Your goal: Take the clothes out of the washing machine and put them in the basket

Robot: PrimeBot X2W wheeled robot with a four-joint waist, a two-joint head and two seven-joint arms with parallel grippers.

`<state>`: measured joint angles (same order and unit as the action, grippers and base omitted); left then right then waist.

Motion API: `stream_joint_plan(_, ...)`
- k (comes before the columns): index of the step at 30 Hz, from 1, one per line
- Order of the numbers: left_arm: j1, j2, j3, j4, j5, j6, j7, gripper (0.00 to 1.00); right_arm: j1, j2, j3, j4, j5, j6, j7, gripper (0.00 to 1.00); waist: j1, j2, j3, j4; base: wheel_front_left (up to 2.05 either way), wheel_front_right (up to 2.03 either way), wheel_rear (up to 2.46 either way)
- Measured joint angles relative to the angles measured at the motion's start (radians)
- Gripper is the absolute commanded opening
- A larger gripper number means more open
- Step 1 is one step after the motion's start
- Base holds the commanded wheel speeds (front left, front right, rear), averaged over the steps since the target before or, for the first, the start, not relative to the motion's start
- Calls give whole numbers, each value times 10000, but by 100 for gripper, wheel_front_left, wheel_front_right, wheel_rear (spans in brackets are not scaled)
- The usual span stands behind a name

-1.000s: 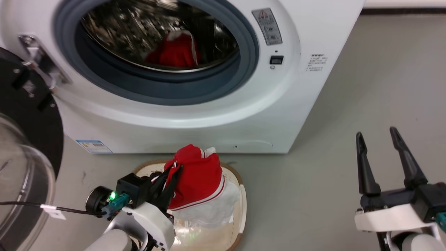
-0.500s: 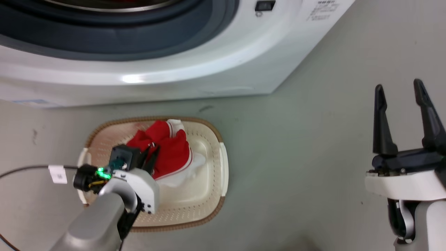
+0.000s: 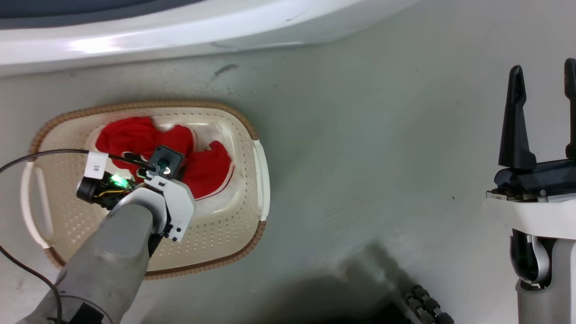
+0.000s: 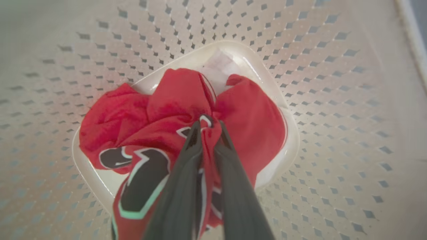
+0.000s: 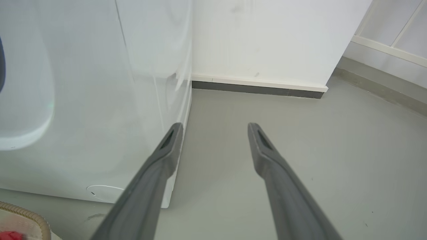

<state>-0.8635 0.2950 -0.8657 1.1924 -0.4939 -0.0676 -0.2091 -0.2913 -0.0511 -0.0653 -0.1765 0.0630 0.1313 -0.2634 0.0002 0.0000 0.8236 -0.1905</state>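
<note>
Cool, even light is falling from overhead. Glare is streaking the washing machine (image 3: 135, 40) at the far edge, and a soft dark shadow is pooling on the near floor (image 3: 333, 288). In the left wrist view the fingers (image 4: 176, 200) of the left gripper (image 4: 207, 125) are blurring — and the holes of the basket (image 4: 333, 100) are stretching toward the edges.

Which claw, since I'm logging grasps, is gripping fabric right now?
The left claw: it is pinched shut on the red garment inside the basket. The right claw stands open over the floor, holding nothing.
</note>
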Motion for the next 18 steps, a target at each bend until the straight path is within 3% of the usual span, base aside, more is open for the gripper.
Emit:
stream_joint_plan(9, -281, -90, -209, 769, 50, 44, 520, 0, -225, 0, -4, -79, 82, 0, -2, 100, 0, 0, 710, -361, 0, 0, 0)
stream_joint_plan(10, -253, -113, -224, 794, 52, 44, 522, 6, -247, 2, -4, -63, 82, 0, 0, 100, -1, 0, 679, -360, 0, 0, 0)
stream_joint_plan(11, -222, -138, -253, 813, 58, 36, 474, 100, -281, 2, -6, -52, 82, 0, 0, 100, -1, 0, 628, -349, 0, 0, 0)
stream_joint_plan(18, 289, -483, 104, 803, -428, 19, -355, 100, -204, 4, 98, 92, -31, 0, -2, 100, -1, 0, -80, -165, 0, 0, 0)
